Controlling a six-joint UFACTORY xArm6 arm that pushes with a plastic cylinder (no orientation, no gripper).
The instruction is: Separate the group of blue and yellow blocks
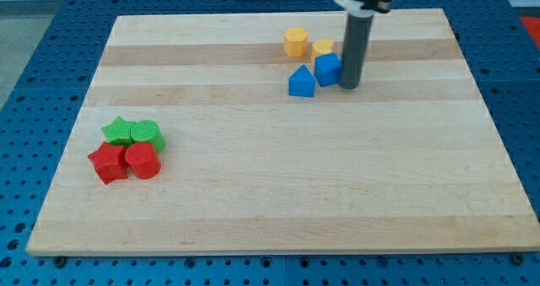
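Note:
A group of blue and yellow blocks sits near the view's top, right of centre. A yellow hexagon block [295, 42] is at the group's left, and a smaller yellow block [323, 47] is to its right. A blue cube [327, 69] lies below the small yellow block. A blue block with a pointed top [301, 82] lies at the group's bottom left. My tip [349, 86] is on the board, touching the right side of the blue cube. The dark rod rises from there to the view's top.
A second group lies at the view's left: a green star block [119, 132], a green rounded block [147, 134], a red star-like block [108, 163] and a red cylinder [143, 161]. The wooden board [278, 185] lies on a blue perforated table.

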